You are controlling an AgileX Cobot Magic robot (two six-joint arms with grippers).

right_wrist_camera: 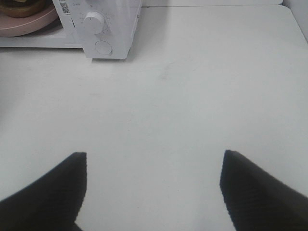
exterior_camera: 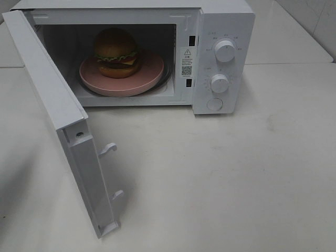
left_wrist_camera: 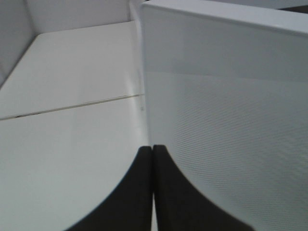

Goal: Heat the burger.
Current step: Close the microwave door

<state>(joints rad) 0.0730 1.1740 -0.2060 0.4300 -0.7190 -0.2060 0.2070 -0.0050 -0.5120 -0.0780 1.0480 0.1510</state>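
Burger [exterior_camera: 116,52]: on pink plate [exterior_camera: 152,69] inside white microwave [exterior_camera: 231,21], door [exterior_camera: 47,89] wide open. Left gripper [left_wrist_camera: 152,150]: closed tight, holding nothing, beside door. Right gripper [right_wrist_camera: 153,155]: spread wide, holding nothing, above tabletop [right_wrist_camera: 192,96].

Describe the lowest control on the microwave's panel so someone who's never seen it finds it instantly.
Start at the white microwave, its door swung open. On the control panel right of the opening, three round controls stack vertically. The button is the bottom one: flat and plain, unlike the upper knob and lower knob, which protrude.
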